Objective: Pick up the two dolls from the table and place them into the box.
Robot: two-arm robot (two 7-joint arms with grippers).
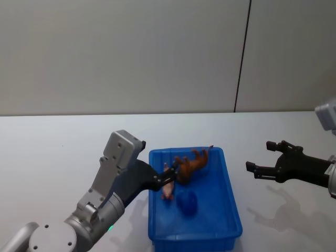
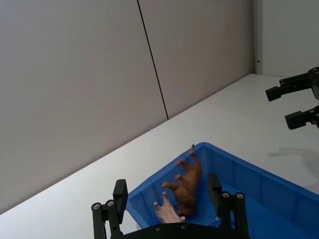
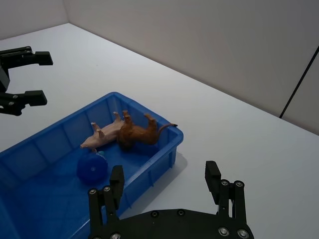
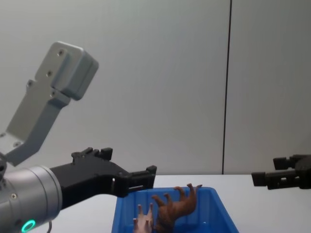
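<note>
Dolls: brown [image 3: 141, 134] and pink [image 3: 105, 135] lie in box [image 1: 231, 210] (job looks done)
Left tool [image 1: 169, 175]: released, above pink doll; lift straight out
Right tool [image 1: 268, 160]: released, beside box

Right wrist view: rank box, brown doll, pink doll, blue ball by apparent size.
1. Box, by far the largest.
2. Brown doll.
3. Pink doll, close to the brown one and partly hidden by it, so unsure.
4. Blue ball, smallest, though near the pink doll's size.
</note>
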